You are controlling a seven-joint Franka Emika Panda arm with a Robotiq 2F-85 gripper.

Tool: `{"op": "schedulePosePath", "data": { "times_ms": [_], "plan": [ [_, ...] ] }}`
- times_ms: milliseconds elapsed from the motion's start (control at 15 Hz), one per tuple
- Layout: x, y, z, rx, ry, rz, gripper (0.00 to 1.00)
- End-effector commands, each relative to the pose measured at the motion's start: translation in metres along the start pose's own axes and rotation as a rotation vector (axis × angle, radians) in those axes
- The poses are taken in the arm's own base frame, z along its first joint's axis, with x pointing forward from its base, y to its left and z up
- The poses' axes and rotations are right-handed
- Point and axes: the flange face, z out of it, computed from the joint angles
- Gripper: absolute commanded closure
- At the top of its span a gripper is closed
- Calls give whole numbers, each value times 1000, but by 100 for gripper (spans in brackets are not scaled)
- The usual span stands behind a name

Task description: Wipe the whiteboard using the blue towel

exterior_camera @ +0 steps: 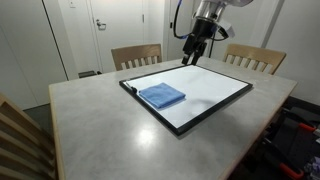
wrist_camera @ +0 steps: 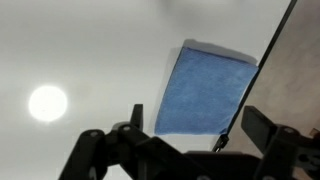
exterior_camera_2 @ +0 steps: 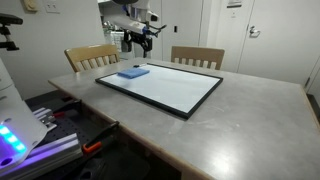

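A folded blue towel lies on the whiteboard near one corner; it shows in both exterior views and in the wrist view. The whiteboard is black-framed and lies flat on the grey table. My gripper hangs in the air above the board's far side, well above and apart from the towel. In the wrist view its fingers are spread wide and hold nothing. A small dark marker lies by the board's frame near the towel.
Two wooden chairs stand behind the table, another at the near corner. White doors and walls lie behind. Equipment with lit parts stands beside the table. A ceiling light glares on the board.
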Motion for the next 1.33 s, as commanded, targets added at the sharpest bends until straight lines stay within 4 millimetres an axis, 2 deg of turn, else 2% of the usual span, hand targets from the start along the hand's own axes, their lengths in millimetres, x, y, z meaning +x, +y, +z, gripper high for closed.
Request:
{"op": "schedulePosePath", "data": {
  "times_ms": [0,200,533,933,1267],
  "plan": [
    [13,9,40,39,-21,24,0],
    [21,13,62,72,-30,26,0],
    [38,15,80,114,-29,57,0],
    [35,6,111,162,-63,58,0],
    [29,12,116,138,-65,84,0]
  ]
}}
